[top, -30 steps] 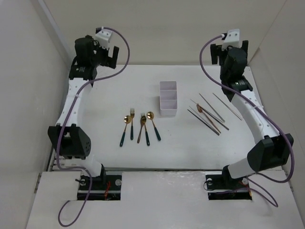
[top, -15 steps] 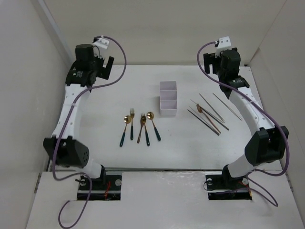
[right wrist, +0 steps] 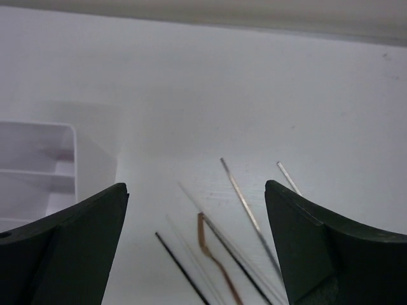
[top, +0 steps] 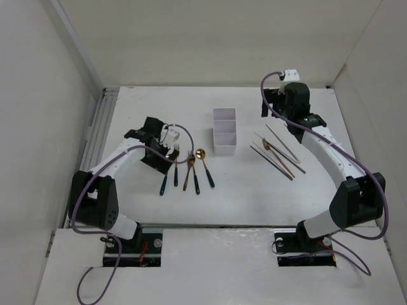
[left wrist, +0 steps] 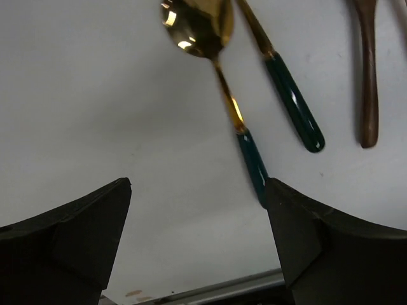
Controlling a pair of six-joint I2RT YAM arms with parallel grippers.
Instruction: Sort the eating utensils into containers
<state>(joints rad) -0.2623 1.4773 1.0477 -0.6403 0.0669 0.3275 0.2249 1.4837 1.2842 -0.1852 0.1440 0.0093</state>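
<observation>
Gold-headed spoons and forks with dark handles lie in a row (top: 191,170) at centre left. My left gripper (top: 163,159) hangs low over the row's left end and is open. In the left wrist view a spoon (left wrist: 219,76) lies ahead of the left gripper (left wrist: 197,190), its green handle running to the right fingertip (left wrist: 286,216); nothing sits between the jaws. The white three-compartment container (top: 224,131) stands at centre. Chopsticks (top: 280,152) and a copper-handled piece (right wrist: 213,254) lie to its right. My right gripper (top: 275,108) is open above the table behind them, with the right gripper (right wrist: 196,190) empty.
The container's corner (right wrist: 38,171) shows at the left of the right wrist view. White walls enclose the table on the left, back and right. Purple cables (top: 181,130) loop from both wrists. A metal rail (top: 102,124) runs along the table's left edge.
Both arms have dropped from a raised pose at the back. The left gripper swung down and forward onto the left end of the spoon and fork row. The right gripper lowered well down toward the chopsticks.
</observation>
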